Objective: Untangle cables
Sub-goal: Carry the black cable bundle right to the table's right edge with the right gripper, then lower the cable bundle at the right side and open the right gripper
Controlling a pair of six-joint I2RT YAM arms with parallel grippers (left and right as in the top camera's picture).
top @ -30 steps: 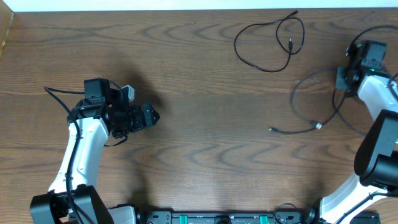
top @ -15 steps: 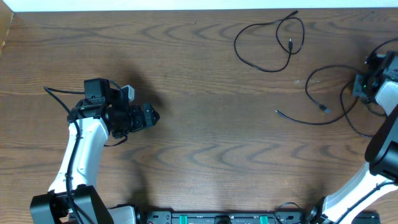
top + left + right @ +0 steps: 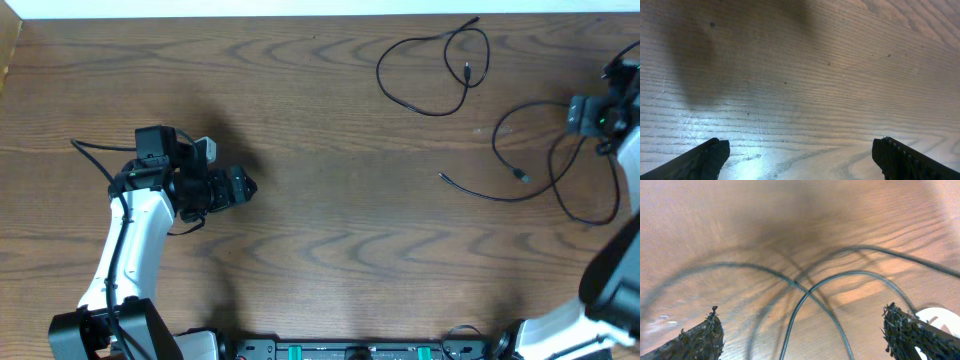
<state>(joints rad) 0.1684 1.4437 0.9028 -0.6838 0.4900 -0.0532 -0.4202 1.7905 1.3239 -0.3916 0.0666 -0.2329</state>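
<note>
Two thin black cables lie apart on the wooden table. One cable [image 3: 432, 112] forms a loop at the back. The other cable [image 3: 490, 195] sprawls at the right, its loops running under my right gripper [image 3: 592, 114]. The right wrist view shows that gripper [image 3: 807, 332] open above the table, with cable strands [image 3: 805, 292] crossing on the wood between and beyond its fingers, none of them gripped. My left gripper [image 3: 244, 185] hovers far to the left. It is open [image 3: 802, 156] over bare wood, with no cable near it.
The table's back edge [image 3: 300, 14] meets a white strip along the top. The arm bases and a rail [image 3: 350, 350] line the front edge. A thick black wire [image 3: 95, 152] hangs off the left arm. A white patch [image 3: 940, 317] shows beside the right finger.
My right gripper went from shut to open and let go of the right-hand cable after dragging it rightward. That cable now lies still on the table. The left arm has not moved.
</note>
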